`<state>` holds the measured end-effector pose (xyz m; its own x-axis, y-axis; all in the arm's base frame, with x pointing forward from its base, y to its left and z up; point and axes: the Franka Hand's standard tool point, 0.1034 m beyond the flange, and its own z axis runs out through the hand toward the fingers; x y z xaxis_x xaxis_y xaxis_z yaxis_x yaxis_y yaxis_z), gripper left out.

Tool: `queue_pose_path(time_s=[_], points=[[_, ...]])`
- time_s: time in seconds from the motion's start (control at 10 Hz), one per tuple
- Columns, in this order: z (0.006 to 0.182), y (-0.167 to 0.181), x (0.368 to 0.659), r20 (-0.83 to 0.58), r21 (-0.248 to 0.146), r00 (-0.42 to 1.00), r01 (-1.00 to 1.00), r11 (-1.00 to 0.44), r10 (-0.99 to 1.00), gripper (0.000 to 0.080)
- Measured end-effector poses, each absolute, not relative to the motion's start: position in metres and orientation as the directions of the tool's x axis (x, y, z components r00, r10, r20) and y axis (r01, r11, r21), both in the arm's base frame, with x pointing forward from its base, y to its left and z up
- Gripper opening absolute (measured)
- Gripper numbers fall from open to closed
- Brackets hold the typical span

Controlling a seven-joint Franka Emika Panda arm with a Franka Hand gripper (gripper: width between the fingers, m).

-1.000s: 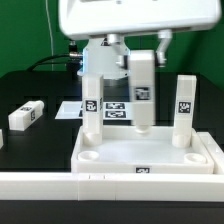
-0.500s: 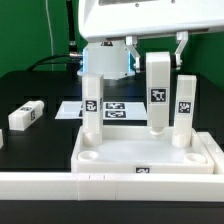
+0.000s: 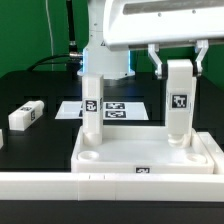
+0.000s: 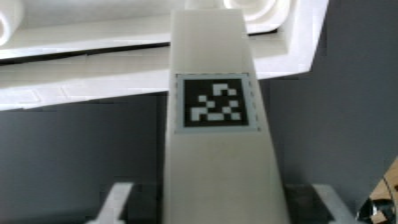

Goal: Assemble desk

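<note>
Gripper [image 3: 178, 66] is clamped on the upper part of the held leg [image 3: 179, 108], one finger against each side. It keeps this white block upright over the side of the slab [image 3: 150, 152] toward the exterior view's right. Whether the foot touches the slab cannot be told. In the wrist view the held leg [image 4: 217, 110] fills the middle, its black-and-white square tag facing the camera. A second leg [image 3: 92, 105] stands upright at the slab's far corner toward the exterior view's left. A third leg [image 3: 25, 116] lies flat on the black table [image 3: 45, 88], well apart from the slab on that same side. The marker board [image 3: 118, 108] lies flat just behind the slab.
</note>
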<state>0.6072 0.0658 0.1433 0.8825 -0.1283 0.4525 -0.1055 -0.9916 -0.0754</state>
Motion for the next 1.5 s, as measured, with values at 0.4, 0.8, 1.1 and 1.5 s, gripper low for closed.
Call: queue_pose_path(time_s=[0.4, 0.8, 1.1, 1.5], points=[[0.141, 0.065, 0.607, 0.447, -0.077, 0.885, -0.111, -0.991, -0.134, 0.029], [0.135, 0.085, 0.61, 0.435, -0.072, 0.895, -0.077, -0.994, -0.101, 0.029], [0.135, 0.09, 0.609, 0.436, -0.073, 0.895, -0.071, -0.995, -0.096, 0.029], [0.134, 0.104, 0.612, 0.452, -0.072, 0.889, -0.052, -0.996, -0.079, 0.029]])
